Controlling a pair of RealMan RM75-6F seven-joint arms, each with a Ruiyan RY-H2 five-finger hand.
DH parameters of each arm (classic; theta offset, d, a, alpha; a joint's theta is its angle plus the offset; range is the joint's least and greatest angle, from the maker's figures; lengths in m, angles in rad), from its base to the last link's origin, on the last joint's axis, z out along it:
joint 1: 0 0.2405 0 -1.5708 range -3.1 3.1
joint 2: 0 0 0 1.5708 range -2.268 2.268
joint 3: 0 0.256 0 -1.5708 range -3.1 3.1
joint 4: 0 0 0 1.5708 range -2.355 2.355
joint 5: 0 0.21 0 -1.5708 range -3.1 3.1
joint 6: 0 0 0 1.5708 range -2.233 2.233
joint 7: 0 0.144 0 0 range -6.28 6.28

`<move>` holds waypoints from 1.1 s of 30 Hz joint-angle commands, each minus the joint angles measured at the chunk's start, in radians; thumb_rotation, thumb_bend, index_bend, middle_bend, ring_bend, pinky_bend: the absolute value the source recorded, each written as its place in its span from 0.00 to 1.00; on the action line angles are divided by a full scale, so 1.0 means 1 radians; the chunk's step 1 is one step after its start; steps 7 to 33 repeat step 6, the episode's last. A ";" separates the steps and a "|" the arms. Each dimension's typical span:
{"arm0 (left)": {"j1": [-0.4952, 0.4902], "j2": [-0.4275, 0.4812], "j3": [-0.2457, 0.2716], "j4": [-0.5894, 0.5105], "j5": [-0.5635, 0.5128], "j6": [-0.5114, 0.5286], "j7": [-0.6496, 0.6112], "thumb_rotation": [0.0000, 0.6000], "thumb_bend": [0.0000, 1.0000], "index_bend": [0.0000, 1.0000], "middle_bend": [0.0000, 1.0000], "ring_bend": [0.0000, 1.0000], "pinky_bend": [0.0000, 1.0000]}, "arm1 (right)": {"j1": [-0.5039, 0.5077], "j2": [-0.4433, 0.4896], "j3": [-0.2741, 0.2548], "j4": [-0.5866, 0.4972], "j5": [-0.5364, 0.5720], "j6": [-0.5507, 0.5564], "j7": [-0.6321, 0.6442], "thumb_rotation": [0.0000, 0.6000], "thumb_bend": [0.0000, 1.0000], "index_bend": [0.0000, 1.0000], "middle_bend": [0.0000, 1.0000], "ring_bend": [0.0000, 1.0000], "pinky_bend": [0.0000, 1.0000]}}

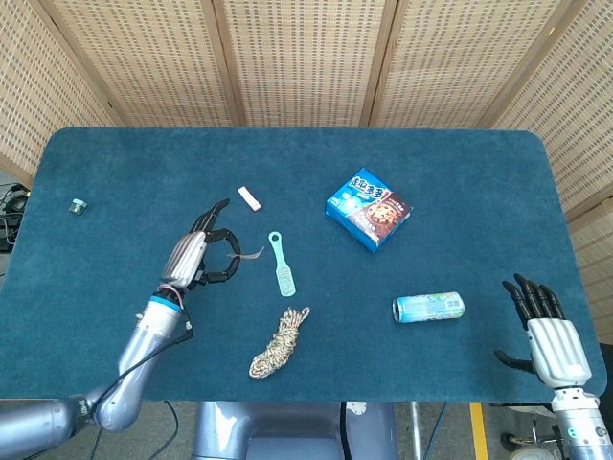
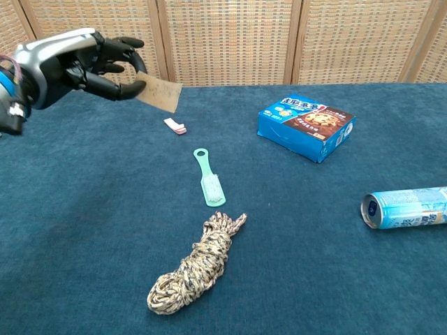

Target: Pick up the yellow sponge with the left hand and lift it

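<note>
From my station I see the left hand point(image 2: 73, 63) raised well above the blue table point(image 1: 460, 192), its dark fingers point(image 2: 119, 70) curled around one end of the yellow sponge point(image 2: 158, 93), which reads as a thin tan slab sticking out to the right of the fingertips, clear of the cloth. In the head view the same hand point(image 1: 196, 257) sits over the left-centre of the table with the sponge point(image 1: 251, 254) showing only as a pale sliver edge-on, just left of the green brush point(image 1: 281, 265); I cannot tell from there how far off the surface it is, but the chest view shows it up at the height of the wicker screen point(image 2: 230, 38) behind. My right hand point(image 1: 546, 331) is held above the near right corner of the table, holding nothing, fingers straight and slightly apart; the chest view does not show it. On the cloth I count 6 other items: the brush point(image 2: 208, 180) lying lengthwise near the middle, a coiled rope point(image 2: 195, 264) just in front of it, a small white and pink piece point(image 2: 175, 125) beyond it, a blue cookie box point(image 2: 305, 125) to the right, a can point(image 2: 405, 207) on its side further right and nearer, and a small metal fitting point(image 1: 78, 204) near the far left edge.
</note>
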State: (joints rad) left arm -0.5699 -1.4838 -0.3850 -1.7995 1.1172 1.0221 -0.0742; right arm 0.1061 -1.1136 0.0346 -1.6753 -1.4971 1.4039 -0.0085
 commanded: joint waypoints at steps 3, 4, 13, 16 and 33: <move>0.045 0.177 -0.035 -0.208 0.013 -0.104 -0.178 1.00 0.40 0.59 0.00 0.00 0.00 | 0.001 0.000 -0.001 -0.003 0.003 -0.004 -0.004 1.00 0.00 0.00 0.00 0.00 0.00; 0.045 0.188 -0.032 -0.219 0.023 -0.109 -0.187 1.00 0.40 0.59 0.00 0.00 0.00 | 0.001 0.000 -0.001 -0.003 0.003 -0.005 -0.006 1.00 0.00 0.00 0.00 0.00 0.00; 0.044 0.208 -0.022 -0.236 0.042 -0.118 -0.203 1.00 0.40 0.59 0.00 0.00 0.00 | 0.001 -0.001 -0.002 -0.005 0.001 -0.003 -0.009 1.00 0.00 0.00 0.00 0.00 0.00; 0.044 0.208 -0.022 -0.236 0.042 -0.118 -0.203 1.00 0.40 0.59 0.00 0.00 0.00 | 0.001 -0.001 -0.002 -0.005 0.001 -0.003 -0.009 1.00 0.00 0.00 0.00 0.00 0.00; 0.044 0.208 -0.022 -0.236 0.042 -0.118 -0.203 1.00 0.40 0.59 0.00 0.00 0.00 | 0.001 -0.001 -0.002 -0.005 0.001 -0.003 -0.009 1.00 0.00 0.00 0.00 0.00 0.00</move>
